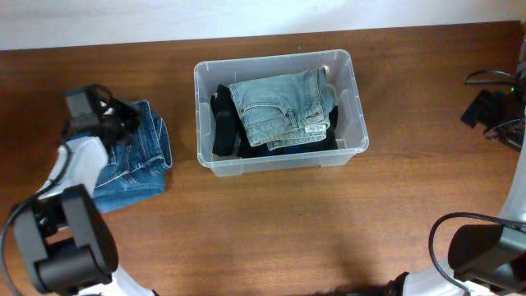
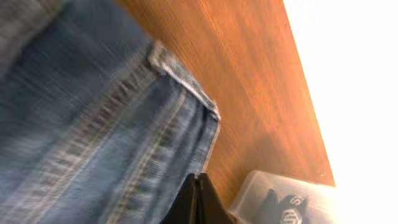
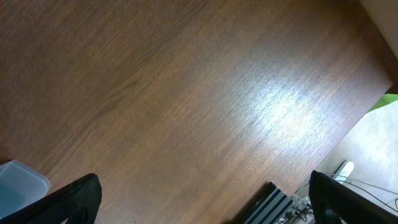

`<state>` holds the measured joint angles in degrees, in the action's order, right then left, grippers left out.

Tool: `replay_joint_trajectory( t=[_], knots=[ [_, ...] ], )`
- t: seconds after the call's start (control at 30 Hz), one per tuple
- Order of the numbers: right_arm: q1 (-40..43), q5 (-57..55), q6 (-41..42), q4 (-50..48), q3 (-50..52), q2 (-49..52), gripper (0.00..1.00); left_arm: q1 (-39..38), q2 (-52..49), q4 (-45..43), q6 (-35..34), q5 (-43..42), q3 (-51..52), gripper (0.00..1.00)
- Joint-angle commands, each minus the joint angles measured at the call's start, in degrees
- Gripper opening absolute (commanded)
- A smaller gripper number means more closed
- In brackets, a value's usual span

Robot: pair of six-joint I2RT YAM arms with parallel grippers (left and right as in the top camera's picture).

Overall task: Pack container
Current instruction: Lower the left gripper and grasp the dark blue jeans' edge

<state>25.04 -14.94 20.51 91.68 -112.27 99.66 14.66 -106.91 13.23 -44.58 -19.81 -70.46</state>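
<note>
The clear plastic container stands at the table's back middle. It holds folded light blue jeans on top of a black garment. A second pair of folded blue jeans lies on the table to its left. My left gripper is low over the far edge of these jeans. In the left wrist view its fingers are pressed together above the denim, with no fabric seen between them, and the container's corner shows beyond. My right gripper is open and empty at the far right, with the container's corner at the left.
Black cables and gear lie at the table's right edge. In the right wrist view the table edge, a striped block and floor cables show at the lower right.
</note>
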Motion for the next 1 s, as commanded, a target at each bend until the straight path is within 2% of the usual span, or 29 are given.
replay_joint_trajectory(
  t=[0.0, 0.07, 0.1, 0.13, 0.17, 0.23, 0.37, 0.57, 0.6, 0.63, 0.67, 0.8, 0.97],
  knots=[
    [0.11, -0.68, -0.15, 0.02, -0.11, 0.42, 0.98, 3.98, 6.62, 4.17, 15.41, -1.42, -4.37, 0.18],
    [0.11, -0.68, -0.15, 0.02, -0.11, 0.42, 0.98, 6.29, 8.76, 7.02, 22.58, -1.38, -5.27, 0.43],
    [0.11, -0.68, -0.15, 0.02, -0.11, 0.42, 0.98, 7.58, 9.66, 7.89, 25.88, -1.36, -5.29, 0.58],
    [0.11, -0.68, -0.15, 0.02, -0.11, 0.42, 0.98, 8.74, 10.23, 8.87, 27.82, -0.85, -5.29, 0.68],
    [0.11, -0.68, -0.15, 0.02, -0.11, 0.42, 0.98, 9.88, 10.58, 10.08, 28.44, 0.22, -5.29, 0.77],
    [0.11, -0.68, -0.15, 0.02, -0.11, 0.42, 0.98, 12.26, 10.69, 12.87, 28.41, 2.99, -5.29, 0.84],
    [0.11, -0.68, -0.15, 0.02, -0.11, 0.42, 0.98, 15.72, 9.81, 18.64, 28.50, 6.62, -5.20, 0.87],
    [0.11, -0.68, -0.15, 0.02, -0.11, 0.42, 0.98, 17.40, 7.54, 23.98, 36.44, 7.93, -5.18, 0.87],
    [0.11, -0.68, -0.15, 0.02, -0.11, 0.42, 0.98, 17.40, 7.04, 24.06, 37.59, 8.35, -5.18, 0.87],
    [0.11, -0.68, -0.15, 0.02, -0.11, 0.42, 0.98, 17.40, 6.32, 23.67, 39.30, 8.72, -5.18, 0.94],
    [0.11, -0.68, -0.15, 0.02, -0.11, 0.42, 0.98, 17.40, 5.68, 23.15, 41.05, 8.74, -5.18, 0.96],
    [0.11, -0.68, -0.15, 0.02, -0.11, 0.42, 0.98, 17.40, 2.82, 19.82, 50.07, 10.69, -5.18, 0.97],
    [0.11, -0.68, -0.15, 0.02, -0.11, 0.42, 0.98, 17.40, -0.26, 18.51, 50.73, 12.46, -5.18, 0.99]
  ],
)
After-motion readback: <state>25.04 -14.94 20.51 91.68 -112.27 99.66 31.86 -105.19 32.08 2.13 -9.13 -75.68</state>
